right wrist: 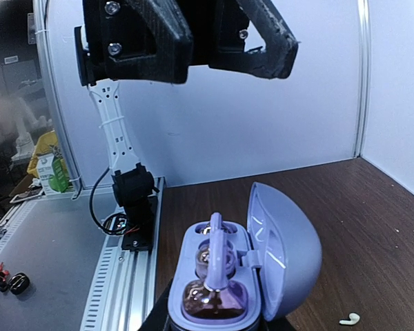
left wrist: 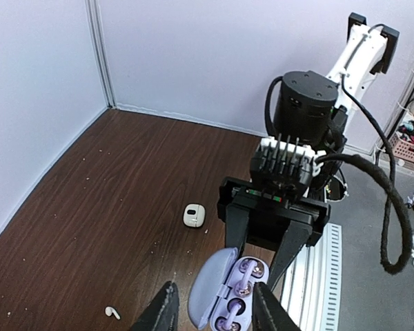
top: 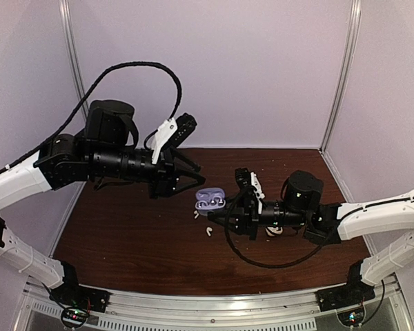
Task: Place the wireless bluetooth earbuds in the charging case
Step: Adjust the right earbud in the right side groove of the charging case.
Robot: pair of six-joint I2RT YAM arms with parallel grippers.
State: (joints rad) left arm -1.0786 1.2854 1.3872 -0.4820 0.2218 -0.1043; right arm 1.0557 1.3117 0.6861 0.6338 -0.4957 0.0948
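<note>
Earbud [right wrist: 214, 262] upright in case [right wrist: 182, 270] (lid [right wrist: 286, 252] open)

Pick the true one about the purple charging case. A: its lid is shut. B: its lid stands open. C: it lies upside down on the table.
B: in the right wrist view the purple charging case has its lid swung back, with the wells inside showing.

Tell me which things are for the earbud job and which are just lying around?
For the job: purple charging case, open, in the right pincer; purple earbuds inside it; white earbud on the table; small white case; left pincer, open above.
Just lying about: green carton and pink basket, both off the table.
</note>
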